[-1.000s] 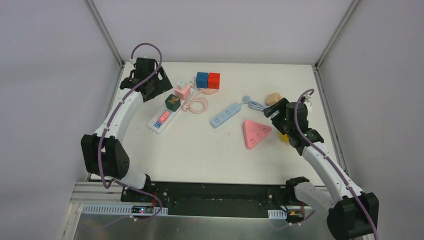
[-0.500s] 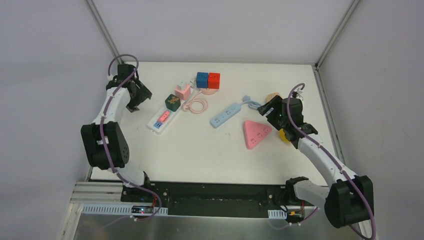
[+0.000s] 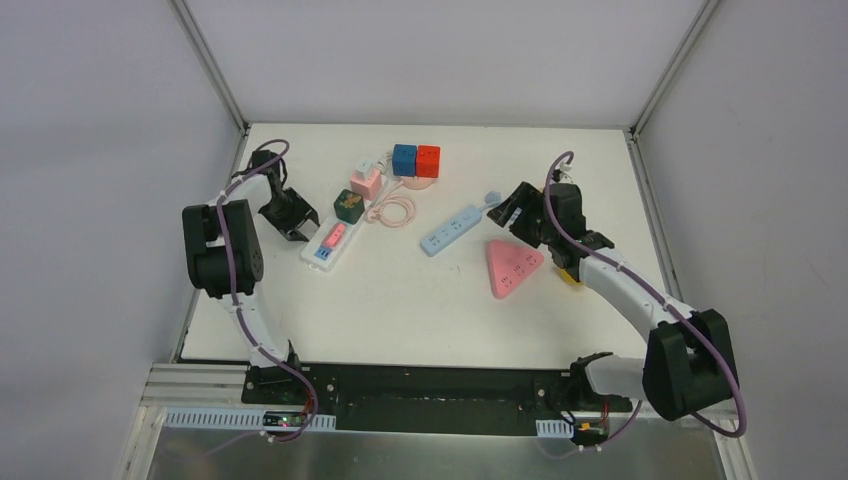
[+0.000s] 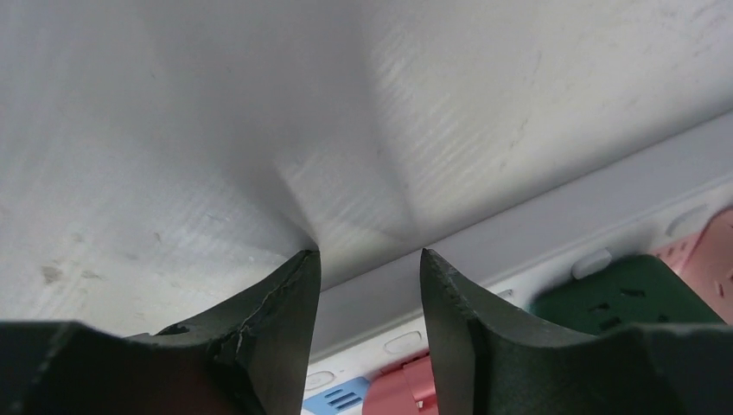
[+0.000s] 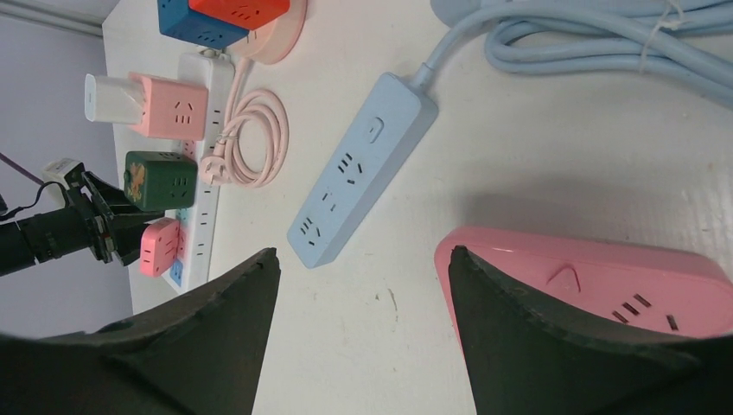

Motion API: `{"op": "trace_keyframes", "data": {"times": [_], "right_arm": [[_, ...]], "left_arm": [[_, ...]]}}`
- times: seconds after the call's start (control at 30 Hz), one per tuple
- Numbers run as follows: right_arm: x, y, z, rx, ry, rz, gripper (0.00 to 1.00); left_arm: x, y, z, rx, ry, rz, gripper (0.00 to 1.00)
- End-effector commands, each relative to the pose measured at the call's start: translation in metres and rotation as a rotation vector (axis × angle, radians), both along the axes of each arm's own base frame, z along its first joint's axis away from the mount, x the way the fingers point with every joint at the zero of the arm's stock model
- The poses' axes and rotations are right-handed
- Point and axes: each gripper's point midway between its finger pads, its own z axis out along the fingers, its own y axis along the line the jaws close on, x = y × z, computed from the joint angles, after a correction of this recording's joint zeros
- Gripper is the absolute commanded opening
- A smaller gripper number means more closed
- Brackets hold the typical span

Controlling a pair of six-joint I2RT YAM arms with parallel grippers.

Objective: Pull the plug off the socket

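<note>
White table [image 3: 400,320], faintly scuffed, stands between pale grey walls [image 3: 100,150] with aluminium corner posts [image 3: 210,65]. The white strip [image 5: 207,207] lies at the far left, carrying a green plug [image 3: 347,205], a pink plug [image 3: 335,235] and a blue plug [image 3: 321,253]. The left gripper [image 3: 296,225] sits just beside the strip's outer edge, jaws partly apart and empty. The right gripper [image 5: 363,255] gapes wide over a blue strip [image 3: 450,230] and a pink triangle [image 3: 510,265], holding nothing.

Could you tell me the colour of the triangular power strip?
The triangular strip is pink, clearest in the top view.
</note>
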Motion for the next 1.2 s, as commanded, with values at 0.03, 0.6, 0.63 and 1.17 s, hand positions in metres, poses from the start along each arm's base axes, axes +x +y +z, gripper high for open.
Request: {"op": "trace_keyframes", "data": {"times": [0.03, 0.6, 0.63, 1.17], "right_arm": [[0.019, 0.024, 0.017, 0.018, -0.065, 0.088, 0.74], [-0.001, 0.196, -0.012, -0.060, 0.063, 0.546, 0.83], [-0.004, 0.209, -0.017, -0.072, 0.085, 0.572, 0.83], [-0.007, 0.308, -0.064, -0.042, 0.144, 0.712, 0.57]], "left_arm": [[-0.022, -0.030, 0.008, -0.136, -0.033, 0.014, 0.46], [-0.073, -0.068, 0.025, -0.146, -0.128, -0.076, 0.44], [-0.074, -0.064, 0.028, -0.126, -0.128, -0.085, 0.44], [-0.082, -0.049, 0.049, -0.018, -0.124, -0.154, 0.54]]}}
